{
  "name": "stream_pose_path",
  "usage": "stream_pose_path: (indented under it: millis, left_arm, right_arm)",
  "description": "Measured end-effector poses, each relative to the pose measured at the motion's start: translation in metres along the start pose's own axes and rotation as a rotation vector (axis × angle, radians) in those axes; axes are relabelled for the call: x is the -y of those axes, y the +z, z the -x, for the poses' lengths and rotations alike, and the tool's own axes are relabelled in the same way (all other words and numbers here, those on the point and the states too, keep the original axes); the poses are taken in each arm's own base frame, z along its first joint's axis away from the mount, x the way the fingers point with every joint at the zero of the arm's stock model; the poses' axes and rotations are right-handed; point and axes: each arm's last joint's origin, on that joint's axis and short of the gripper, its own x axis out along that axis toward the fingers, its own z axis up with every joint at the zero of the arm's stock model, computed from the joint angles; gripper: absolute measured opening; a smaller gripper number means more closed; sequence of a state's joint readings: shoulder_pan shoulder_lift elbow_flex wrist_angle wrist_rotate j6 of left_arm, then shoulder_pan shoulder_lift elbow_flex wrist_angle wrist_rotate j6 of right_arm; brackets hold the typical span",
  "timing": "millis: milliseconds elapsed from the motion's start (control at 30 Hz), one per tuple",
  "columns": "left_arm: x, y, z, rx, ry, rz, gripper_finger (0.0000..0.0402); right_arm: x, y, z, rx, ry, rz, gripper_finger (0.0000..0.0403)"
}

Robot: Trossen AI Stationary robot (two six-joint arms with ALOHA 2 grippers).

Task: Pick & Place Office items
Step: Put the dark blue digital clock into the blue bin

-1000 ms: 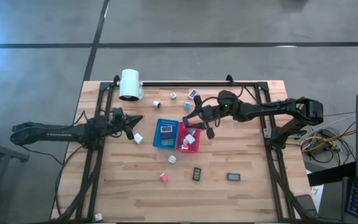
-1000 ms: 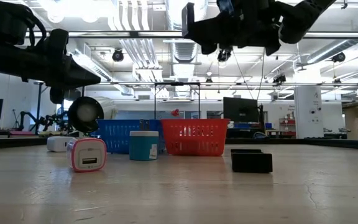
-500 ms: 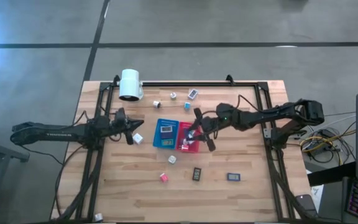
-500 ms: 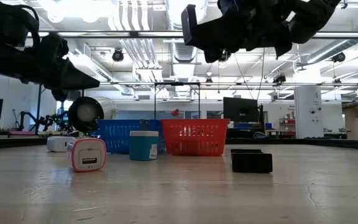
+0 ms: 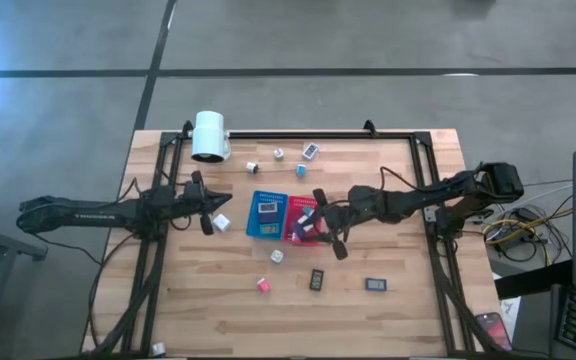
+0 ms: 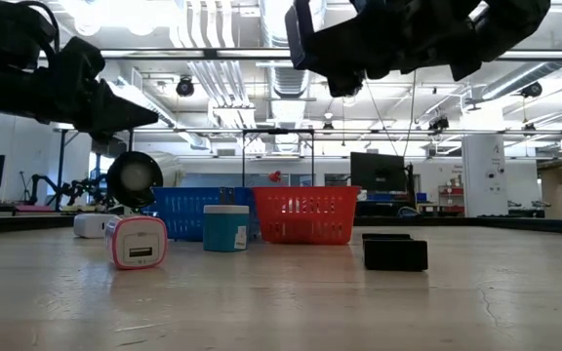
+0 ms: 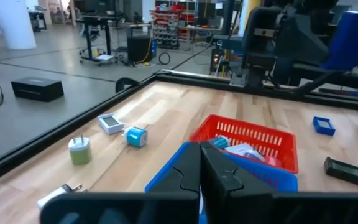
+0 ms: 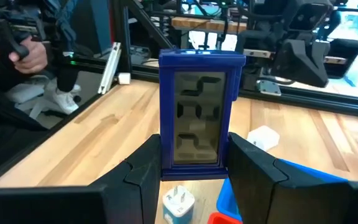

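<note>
My right gripper point(image 5: 325, 222) hovers over the red tray point(image 5: 296, 226), shut on a small blue-framed rectangle with a grey screen point(image 8: 197, 112). The blue tray point(image 5: 266, 213) sits beside the red one. My left gripper point(image 5: 208, 205) is shut on nothing, held above the table left of the blue tray, near a white cube point(image 5: 222, 222). Other office items lie on the wood: small cubes near the far edge point(image 5: 279, 153), a pink one point(image 5: 264, 285), a dark rectangle point(image 5: 317, 279) and a blue one point(image 5: 374, 284). My right gripper pinches the blue-framed rectangle between its two fingers point(image 8: 248, 167), on the lower part of its two long sides point(image 8: 165, 163). The fingers come nearly level from the table's right. The rectangle sticks out past the fingertips, screen toward the wrist camera, lifted clear above the trays.
A big white cylinder point(image 5: 210, 136) lies at the far left corner. A black frame point(image 5: 298, 133) borders the work area. The red tray holds a white plug point(image 8: 178, 202). In the low view a pink-white charger point(image 6: 137, 242) and a teal cube point(image 6: 226, 228) stand in front of the trays.
My right gripper has swung toward the table's near edge and sunk a little, carrying the blue-framed rectangle from beyond the red tray's far end to above the tray. My left gripper has rolled about its own axis while staying in place, still shut.
</note>
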State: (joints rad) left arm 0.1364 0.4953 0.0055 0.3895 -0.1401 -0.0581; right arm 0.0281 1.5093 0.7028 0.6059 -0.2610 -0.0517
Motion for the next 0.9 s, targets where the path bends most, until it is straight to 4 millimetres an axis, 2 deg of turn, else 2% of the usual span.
stream_pose_path:
  millis: [333, 467, 633, 800, 900]
  left_arm:
    - [0.001, -0.002, 0.000, -0.019, -0.056, 0.009, 0.0003]
    - [-0.004, -0.002, -0.003, -0.017, 0.050, 0.104, 0.0003]
    - [-0.008, -0.011, -0.008, -0.086, 0.122, 0.213, 0.0003]
    - [-0.015, -0.021, -0.010, -0.101, 0.385, 0.379, 0.0003]
    - [-0.017, -0.025, -0.011, -0.090, 0.462, 0.477, 0.0003]
  right_arm:
    - [0.001, 0.000, 0.000, -0.002, -0.008, 0.012, 0.0142]
    - [0.006, 0.005, 0.005, 0.017, -0.008, 0.044, 0.0142]
    - [0.014, 0.022, 0.014, 0.074, 0.035, 0.092, 0.0143]
    - [0.027, 0.034, 0.028, 0.092, -0.021, 0.171, 0.0143]
    - [0.036, 0.041, 0.037, 0.100, -0.065, 0.219, 0.0143]
